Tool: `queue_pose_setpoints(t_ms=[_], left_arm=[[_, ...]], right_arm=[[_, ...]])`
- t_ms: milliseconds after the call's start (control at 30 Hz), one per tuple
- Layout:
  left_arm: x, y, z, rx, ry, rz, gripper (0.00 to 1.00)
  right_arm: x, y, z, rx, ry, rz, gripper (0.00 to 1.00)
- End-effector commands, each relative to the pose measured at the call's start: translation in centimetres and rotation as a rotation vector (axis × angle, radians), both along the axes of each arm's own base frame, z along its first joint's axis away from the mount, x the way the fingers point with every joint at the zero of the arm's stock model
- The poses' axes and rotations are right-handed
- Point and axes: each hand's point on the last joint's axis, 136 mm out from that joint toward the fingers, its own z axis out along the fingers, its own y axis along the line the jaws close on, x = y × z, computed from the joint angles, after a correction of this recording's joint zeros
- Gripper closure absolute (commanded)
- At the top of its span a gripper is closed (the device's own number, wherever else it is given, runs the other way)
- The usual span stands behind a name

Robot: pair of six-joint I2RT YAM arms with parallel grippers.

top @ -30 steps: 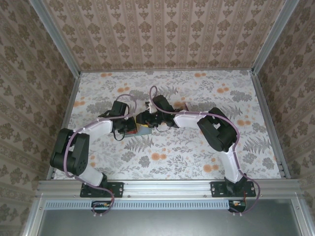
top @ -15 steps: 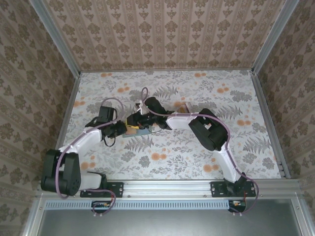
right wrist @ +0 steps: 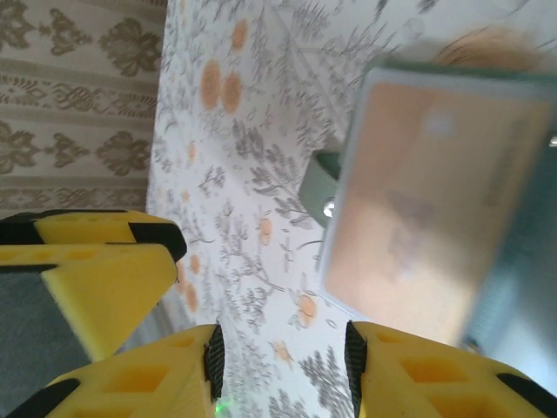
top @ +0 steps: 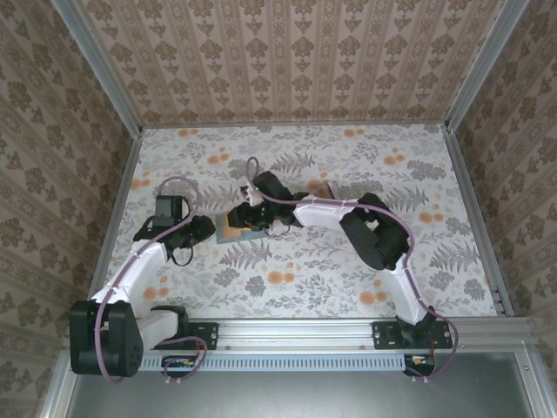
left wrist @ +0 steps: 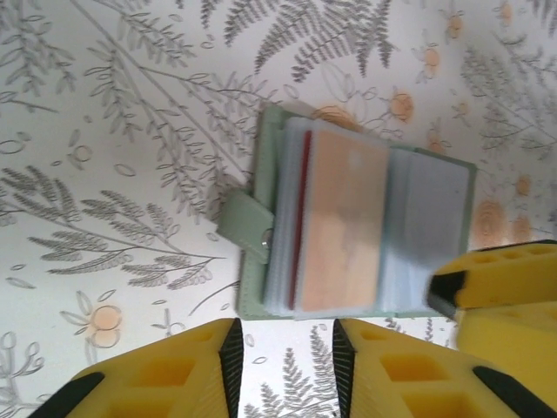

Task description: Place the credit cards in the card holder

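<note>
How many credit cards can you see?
2: an orange card on top inside the open card holder, and a red card whose edge shows beneath it. Others may be hidden.

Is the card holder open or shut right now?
Open: the card holder lies spread flat, snap tab unfastened to one side, clear sleeves and an orange card facing up.

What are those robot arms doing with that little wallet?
Two robot arms are working over a green wallet. It lies open on the flowery table, with an orange card in its clear sleeves and a red card's edge peeking out beside it. The left gripper hangs open next to the wallet, holding nothing. The right gripper is open too, near its other end.
</note>
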Motion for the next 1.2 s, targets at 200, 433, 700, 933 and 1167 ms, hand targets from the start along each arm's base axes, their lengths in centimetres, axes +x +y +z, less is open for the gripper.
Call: queue_pose_setpoints(t_ms=[200,433,700,933,1167], left_arm=[[1.9,-5.3,2.7,-0.086,-0.084,-0.143,0.6],[3.4,-9.9,3.4,-0.089,-0.095,-0.236,0.57],[5.1,-15.8,3.3,-0.105,-0.089,-0.345,0.53],[6.3,-20.4,2.1,-0.136,-0.059,-0.42,0.52],[7.0,-24.5,0.8,-0.159,-0.034,-0.482,0.51]], right_arm=[[2.8,-12.5,4.5,-0.274,-0.202,-0.155,0.55],[4.6,-22.0,4.8,-0.507,-0.263,-0.286,0.55],[5.5,-29.2,4.8,-0.631,-0.282,-0.431,0.54],[6.2,-29.7,2.3,-0.637,-0.254,-0.442,0.51],[6.7,-29.2,0.8,-0.634,-0.227,-0.421,0.5]])
